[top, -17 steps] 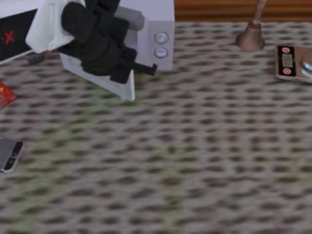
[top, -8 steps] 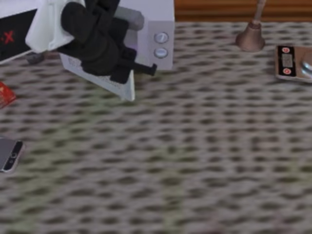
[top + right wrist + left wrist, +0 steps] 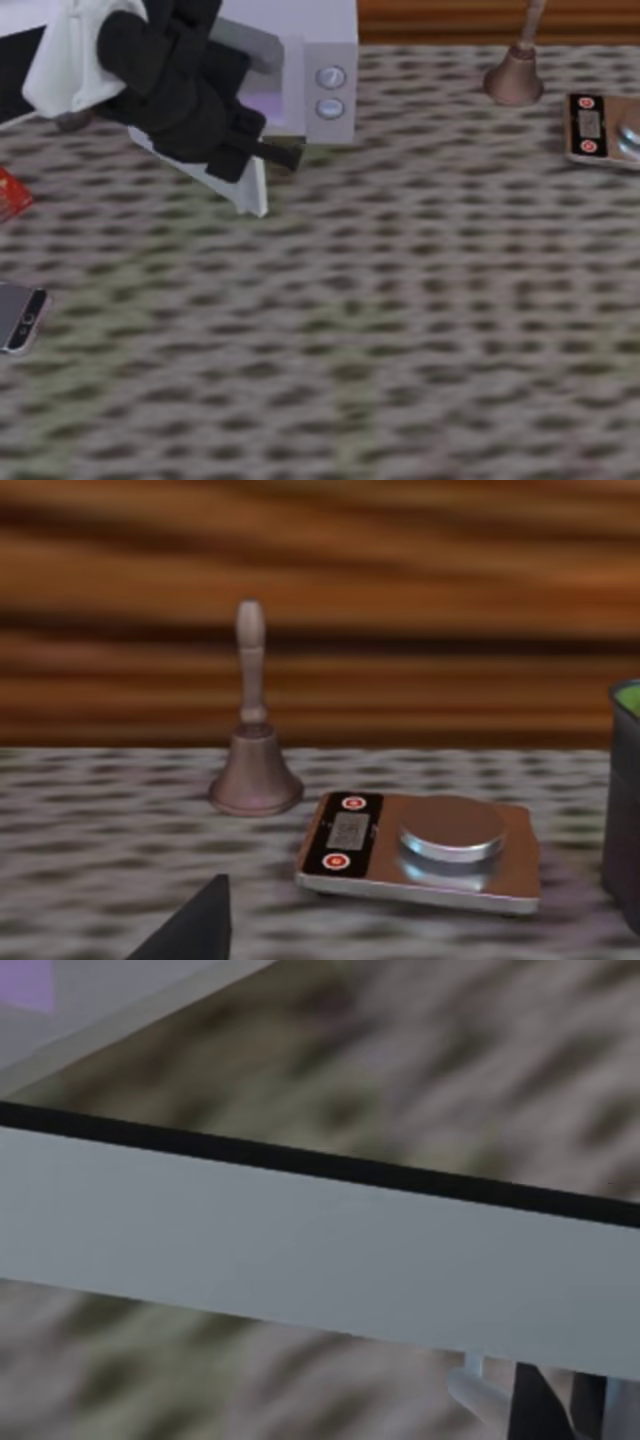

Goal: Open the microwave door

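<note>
Step in hand: swinging the door outward. The microwave (image 3: 300, 60) sits at the far left of the worktop (image 3: 400, 320), its two knobs on the right panel facing the near side. The microwave door (image 3: 235, 185) stands partly open, angled out toward the near side from its left hinge, with a lit purple cavity showing behind its free edge.

Left end effector (image 3: 285, 152): at the door's free edge, dark fingers pointing right, the arm's black body lying over the door's upper edge. In the left wrist view the door (image 3: 320, 1250) fills the frame as a pale band with a dark top strip; a finger (image 3: 535, 1405) and the pale handle bar show at its lower edge. Contact with the handle looks likely; whether the fingers are clamped on it or merely hooked, cannot tell.

Judgement: door roughly half open. The next move calls for a continued arc about the hinge, toward the left.

Right arm: parked off the right side, out of the top view; only a dark sliver in its own wrist view, finger spread not shown.
</note>
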Tool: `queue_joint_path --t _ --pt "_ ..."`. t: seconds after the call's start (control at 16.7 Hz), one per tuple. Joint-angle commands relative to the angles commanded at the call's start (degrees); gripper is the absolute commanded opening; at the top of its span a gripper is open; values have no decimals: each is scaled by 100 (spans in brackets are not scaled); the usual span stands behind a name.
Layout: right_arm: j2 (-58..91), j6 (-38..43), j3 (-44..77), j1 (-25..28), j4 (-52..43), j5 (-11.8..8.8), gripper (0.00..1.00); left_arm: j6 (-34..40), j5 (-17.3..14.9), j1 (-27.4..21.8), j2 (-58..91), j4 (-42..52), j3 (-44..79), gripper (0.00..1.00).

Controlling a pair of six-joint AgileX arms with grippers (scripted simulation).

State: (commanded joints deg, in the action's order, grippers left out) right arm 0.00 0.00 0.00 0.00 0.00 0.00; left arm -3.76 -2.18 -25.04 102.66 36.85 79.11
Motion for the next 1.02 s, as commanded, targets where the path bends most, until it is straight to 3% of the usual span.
queue_joint_path --t 0.18,1.02 --pt "0 0 0 0 0 0 100 -247 -134 86 -142 -42 -120 0" --pt "0 0 0 0 0 0 100 -247 -134 86 -142 -42 -120 0"
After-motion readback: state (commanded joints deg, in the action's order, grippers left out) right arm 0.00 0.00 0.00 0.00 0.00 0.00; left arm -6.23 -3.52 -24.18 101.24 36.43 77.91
